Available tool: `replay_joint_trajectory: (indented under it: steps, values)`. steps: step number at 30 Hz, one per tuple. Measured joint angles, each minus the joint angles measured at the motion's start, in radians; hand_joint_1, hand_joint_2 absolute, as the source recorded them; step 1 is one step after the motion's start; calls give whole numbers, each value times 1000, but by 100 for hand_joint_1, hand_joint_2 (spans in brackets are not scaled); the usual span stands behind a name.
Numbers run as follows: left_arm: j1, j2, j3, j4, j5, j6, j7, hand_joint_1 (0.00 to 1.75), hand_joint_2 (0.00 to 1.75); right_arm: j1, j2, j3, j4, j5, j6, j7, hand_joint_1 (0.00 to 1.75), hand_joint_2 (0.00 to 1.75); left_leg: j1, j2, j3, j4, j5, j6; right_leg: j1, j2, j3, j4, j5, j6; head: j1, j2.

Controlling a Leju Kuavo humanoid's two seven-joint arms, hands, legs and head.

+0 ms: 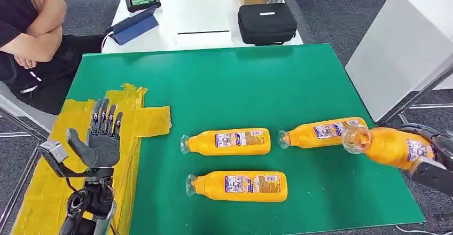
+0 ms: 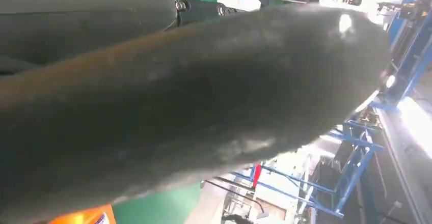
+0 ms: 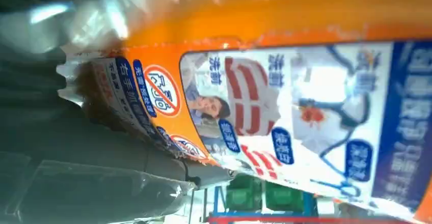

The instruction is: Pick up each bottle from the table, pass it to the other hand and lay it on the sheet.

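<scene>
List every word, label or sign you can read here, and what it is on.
Held bottle label: Chinese characters in blue ovals and a red prohibition sign, too blurred and turned to read.
Three bottles on the table: labels too small to read.
Black case: white mark, unreadable.
Nothing is legible enough to quote.

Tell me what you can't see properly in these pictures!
- Right hand: head view, cut off by the picture's edge and hidden behind the bottle it holds.
- Left wrist view: a blurred dark part of the left hand blocks the table.
- Label print on the three lying bottles: too small in the head view.
</scene>
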Motion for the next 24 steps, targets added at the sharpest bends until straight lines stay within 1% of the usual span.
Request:
replay_joint_trajectory:
  steps: [4, 7, 9, 11, 16, 18, 19, 21, 24]
  values:
    - [11, -1, 3, -16, 0, 0, 4, 0, 175, -20, 25, -13, -2, -30, -12, -12, 175, 175, 0, 0, -1, 0, 0, 0, 0, 0, 0, 0, 0, 0, 0, 0]
    - [12, -11, 2, -28, 3, -12, 27, 0, 175, -81, 103, 23, 4, -45, -75, -10, 175, 175, 1, 5, 1, 0, 0, 0, 1, 3, 0, 0, 0, 0, -1, 0]
    - [11, -18, -4, -32, 4, -13, 31, 0, 175, -95, 132, 70, 7, -47, -121, 5, 175, 175, 1, 4, 1, 0, 0, 0, 1, 3, 0, 0, 0, 0, 0, 0]
    - [12, -21, -5, -34, 5, -12, 32, 0, 175, -106, 151, 99, 10, -57, -139, 13, 175, 175, 1, 3, 1, 0, 1, 0, 1, 2, 0, 0, 0, 0, 0, 0]
    - [12, -22, -5, -38, 6, -8, 33, 0, 175, -119, 176, 129, 12, -70, -147, 14, 175, 175, 1, 2, 0, 0, 1, 0, 1, 2, 0, 1, 0, 0, 0, 0]
    - [11, -23, -7, -38, 8, -13, 37, 0, 175, -129, 185, 146, 12, -15, -151, 22, 175, 175, 1, 2, -1, 0, 1, 0, 1, 2, 0, 1, 0, 0, 0, 0]
    - [7, -23, -14, -38, 7, -17, 40, 0, 175, -141, 191, 169, 14, 19, -145, 31, 175, 175, 1, 3, -2, 0, 1, 0, 1, 2, 0, 1, 0, 0, 0, 0]
    - [-11, -29, -37, -34, -17, -7, 42, 0, 175, -195, 222, 250, 41, 35, -134, 41, 175, 175, 1, 5, -2, -1, 1, 0, 1, 4, 0, 1, 1, 0, 0, 0]
    - [-53, -44, -91, -27, -47, 41, 39, 0, 175, -333, 318, 432, 147, -54, -174, 75, 175, 175, 1, 12, 0, -1, 1, -1, 2, 11, -1, 1, 5, -1, 0, 0]
